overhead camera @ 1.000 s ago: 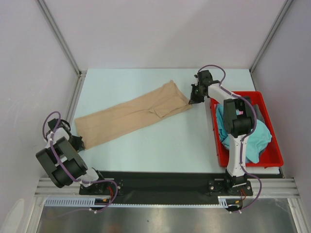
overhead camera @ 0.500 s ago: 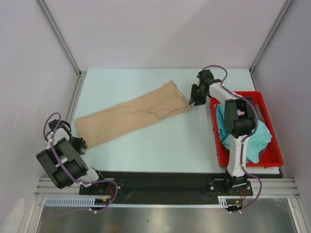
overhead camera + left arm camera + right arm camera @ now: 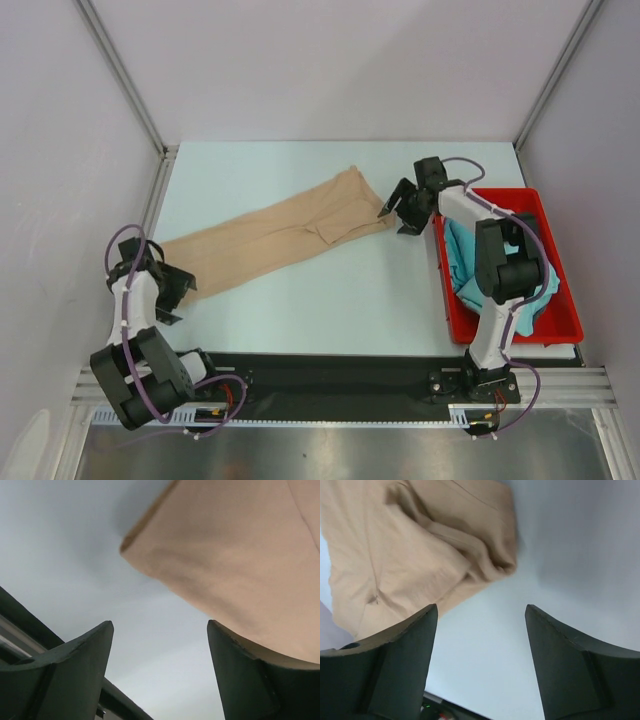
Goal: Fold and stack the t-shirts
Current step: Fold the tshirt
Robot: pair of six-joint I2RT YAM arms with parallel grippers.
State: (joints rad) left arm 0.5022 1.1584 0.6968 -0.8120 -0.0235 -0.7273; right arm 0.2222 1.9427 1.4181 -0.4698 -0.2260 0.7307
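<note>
And there's the release: a second ago both hands were pinched onto the ends of the tan shirt (image 3: 280,235), and now both have let go and backed off. The left hand (image 3: 185,300) has swung round and sits just off the shirt's near left end, fingers spread wide with nothing between them. Its wrist view shows the left hand (image 3: 160,625) framing bare surface, the tan shirt (image 3: 240,555) lying flat just beyond. The right hand (image 3: 395,218) has pulled away toward the red bin (image 3: 550,333), jaws apart and empty. From its wrist, the right hand (image 3: 481,607) looks down on the rumpled far end of the tan shirt (image 3: 410,545). The shirt itself has hardly stirred. It lies as a long, narrow band of soft matte cloth, slanting across the pale, smooth surface (image 3: 330,300) from near left to far right, flat along its length and bunched at the far tip. A teal shirt (image 3: 465,265) sits crumpled in the glossy plastic bin under the right arm.
</note>
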